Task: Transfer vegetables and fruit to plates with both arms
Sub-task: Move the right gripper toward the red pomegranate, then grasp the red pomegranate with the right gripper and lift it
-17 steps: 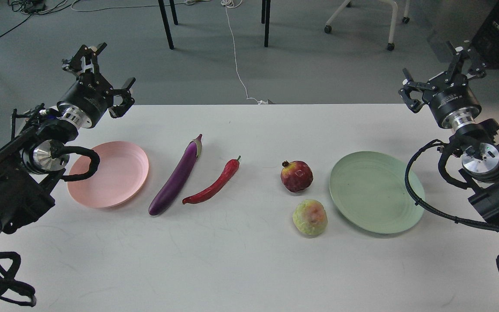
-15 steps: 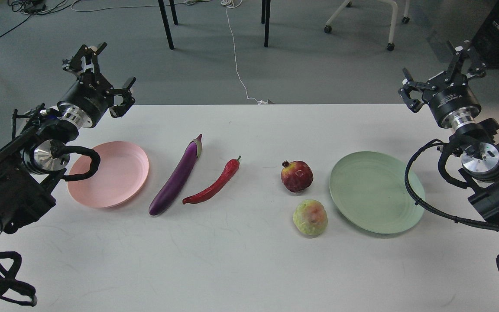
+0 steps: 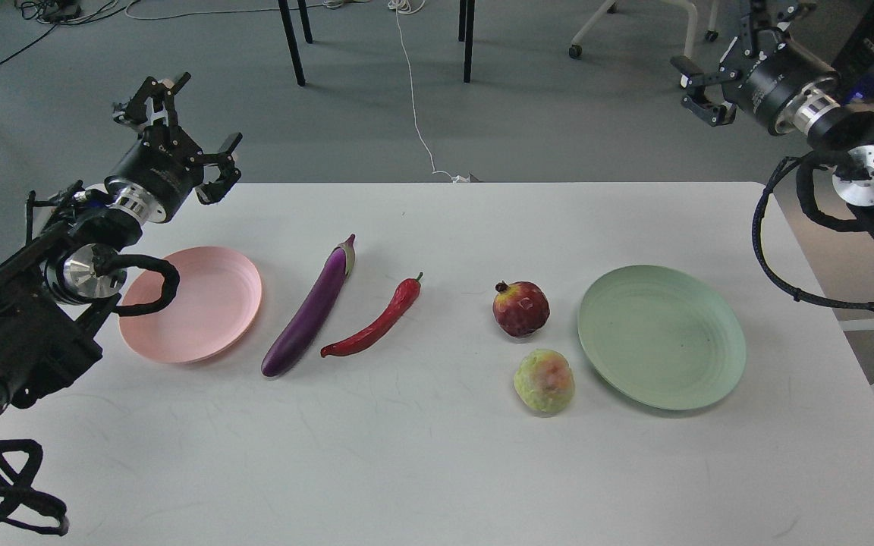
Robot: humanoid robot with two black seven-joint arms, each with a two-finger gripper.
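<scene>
We appear to be in a robotics lab or test room: a plain white table (image 3: 437, 455) stands on a grey floor (image 3: 558, 121) strewn with loose cables (image 3: 416, 114). Beyond it we see black table legs (image 3: 291, 42) and the wheeled base of a white chair (image 3: 634, 30), while two black robot arms with exposed wiring reach in from either side.

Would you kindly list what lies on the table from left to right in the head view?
Pale pink round plate → long glossy purple eggplant → curved red chili pepper → dark red pomegranate → yellow-green blushed round fruit → pale green round plate.
</scene>
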